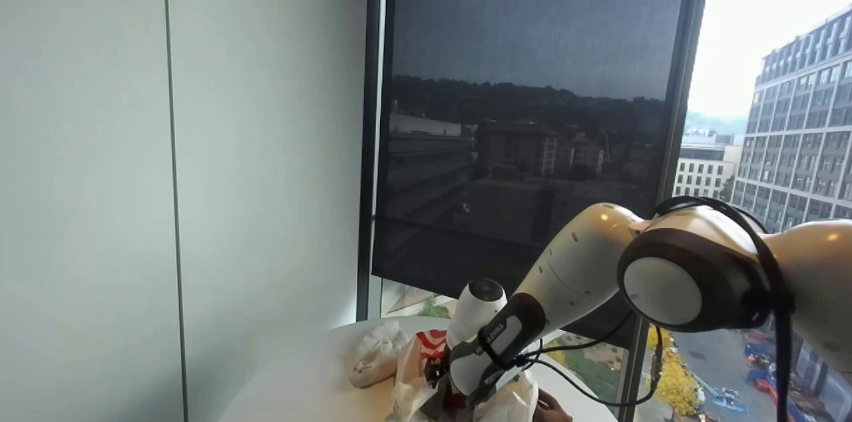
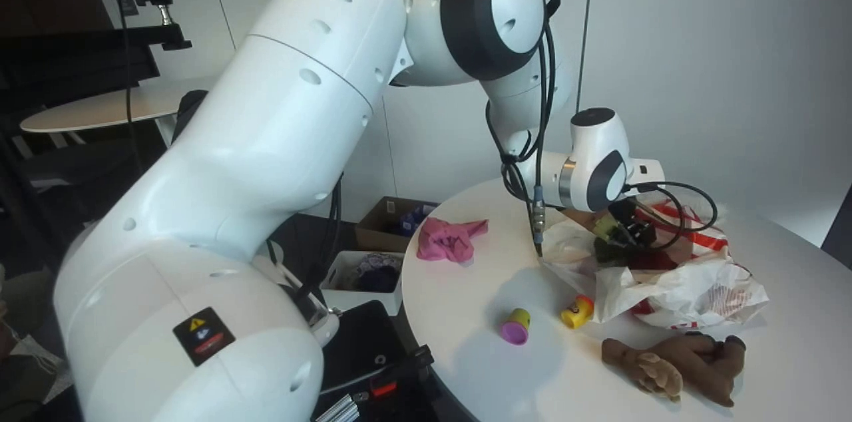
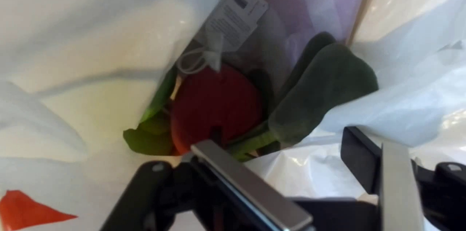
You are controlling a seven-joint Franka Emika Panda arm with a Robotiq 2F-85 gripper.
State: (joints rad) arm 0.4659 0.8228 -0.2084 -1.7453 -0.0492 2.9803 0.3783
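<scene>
The claw [image 3: 302, 167] hangs at the mouth of a white bag [image 2: 705, 282] marked with red, its jaws spread well apart and white plastic showing between them. In the wrist view its fingers [image 3: 398, 191] come in from between five and six o'clock. Toward ten o'clock from the claw, a round red piece [image 3: 216, 103] lies inside the bag; one fingertip overlaps its lower end in this view, and I cannot tell whether they touch.

Around the red piece, a dark leaf [image 3: 324, 89] sits toward three o'clock, its green stem [image 3: 253, 145] between four and five, a bright leaf [image 3: 149, 141] at eight, and a printed tag [image 3: 236, 18] toward twelve.

The bag rests on a white tabletop [image 2: 566, 382]. In an exterior view, a yellow can [image 2: 576, 313] lies just beside the bag at eight o'clock, with a purple-lidded can [image 2: 516, 329] farther out the same way. A pink cloth [image 2: 449, 240] is at nine, well apart, and a brown plush [image 2: 699, 365] at six. In an exterior view, a white bundle [image 1: 378, 355] lies just beside the bag at ten o'clock. The arm [image 2: 266, 109] reaches down to the bag in both exterior views.
</scene>
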